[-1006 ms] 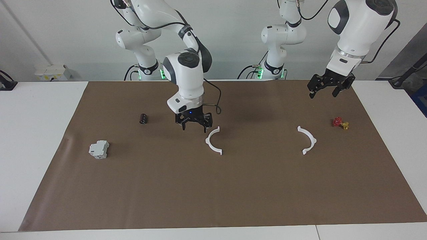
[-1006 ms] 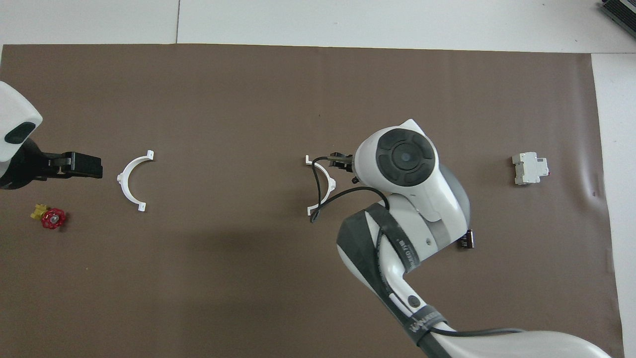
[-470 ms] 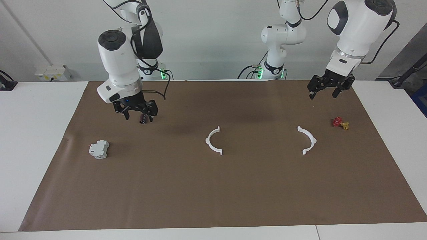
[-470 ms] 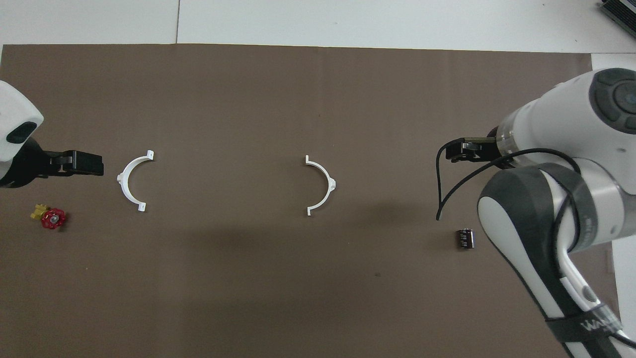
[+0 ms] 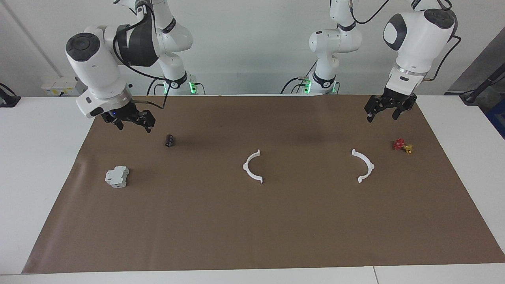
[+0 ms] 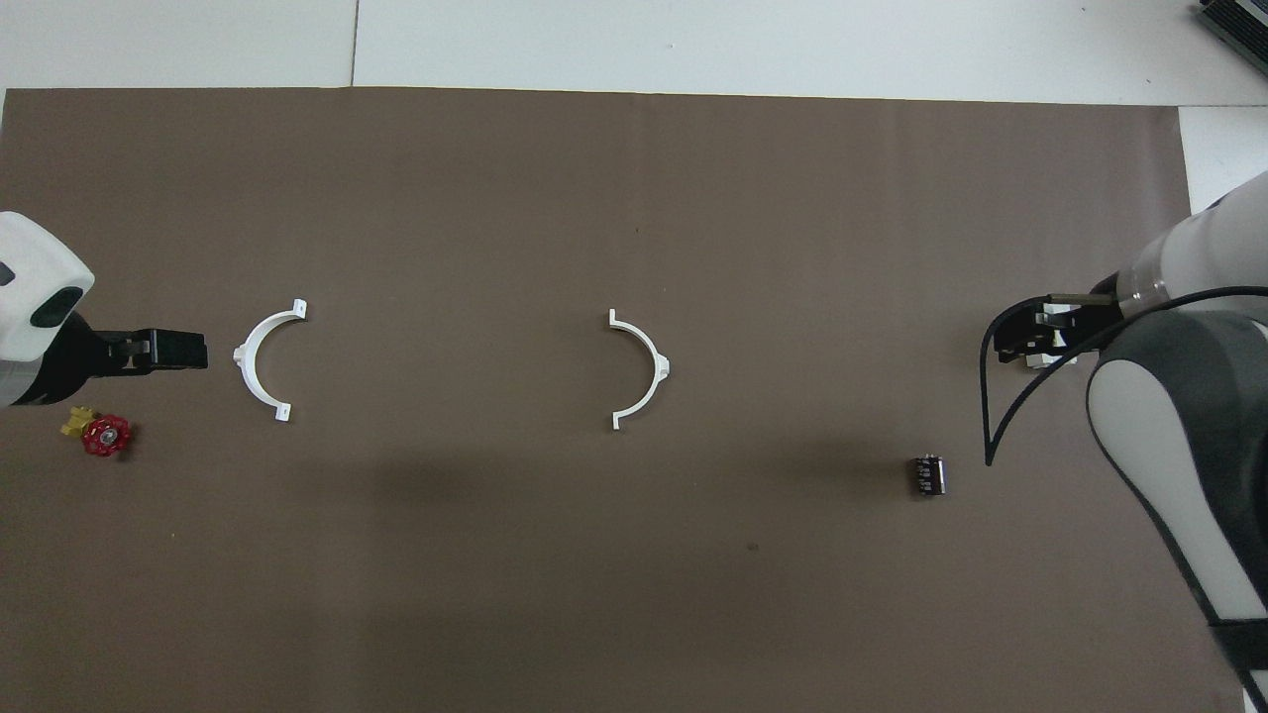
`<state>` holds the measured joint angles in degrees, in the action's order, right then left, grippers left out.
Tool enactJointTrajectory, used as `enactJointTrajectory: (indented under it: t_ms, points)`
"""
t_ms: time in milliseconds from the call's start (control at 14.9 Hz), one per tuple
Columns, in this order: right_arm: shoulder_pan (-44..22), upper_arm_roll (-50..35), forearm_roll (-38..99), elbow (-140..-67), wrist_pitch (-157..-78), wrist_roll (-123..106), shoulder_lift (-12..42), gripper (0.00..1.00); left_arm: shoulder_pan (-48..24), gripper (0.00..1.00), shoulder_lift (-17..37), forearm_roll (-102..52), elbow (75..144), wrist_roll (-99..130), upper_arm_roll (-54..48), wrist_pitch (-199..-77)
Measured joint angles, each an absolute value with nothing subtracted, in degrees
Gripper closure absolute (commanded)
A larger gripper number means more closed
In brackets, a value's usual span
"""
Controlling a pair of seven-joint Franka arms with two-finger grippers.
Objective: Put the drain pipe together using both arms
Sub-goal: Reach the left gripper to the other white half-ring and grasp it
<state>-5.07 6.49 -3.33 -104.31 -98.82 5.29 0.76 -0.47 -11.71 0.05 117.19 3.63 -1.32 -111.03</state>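
Since the earlier frame, we see the right gripper (image 5: pixel 132 122) has swung away from the mid-mat half-ring (image 5: pixel 252 166) to hang, jaws apart and empty, over the white block at the right arm's end of the brown mat. Both half-rings lie flat and well apart — the second half-ring (image 5: pixel 364 166) beside the red-and-yellow valve (image 5: pixel 402 145). We see the left gripper (image 5: pixel 382 111) hanging open, empty, over the mat's left-arm end.
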Motion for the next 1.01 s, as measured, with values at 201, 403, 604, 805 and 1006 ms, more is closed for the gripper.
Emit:
enactJointTrajectory:
  t_ms: [201,403,604,805,1006]
  points:
    - [-1.0,6.5,-3.3,-104.4,-98.8,-0.8,0.5,0.00,-0.5,0.00,-13.4,0.1,124.2,4.0,-1.4,-115.9]
    - [-0.2,6.3,-2.0,-102.8,-97.3,-2.1,-0.3,0.00,-0.5,0.00,-9.5,0.0,131.9,7.5,-1.6,-128.4]
    - [-0.5,5.2,-1.5,-96.8,-89.9,-2.1,-1.4,0.00,-0.3,0.00,-1.8,0.0,134.0,9.9,-1.4,-137.2]
    - [-1.4,4.8,-1.5,-92.2,-84.7,-2.1,-2.2,0.00,1.3,0.00,1.6,0.0,134.5,10.1,-1.3,-139.8]
    - [-2.7,4.7,-1.5,-91.9,-84.5,-2.1,-2.8,0.00,1.9,0.00,1.9,0.0,134.8,10.3,-1.3,-139.9]
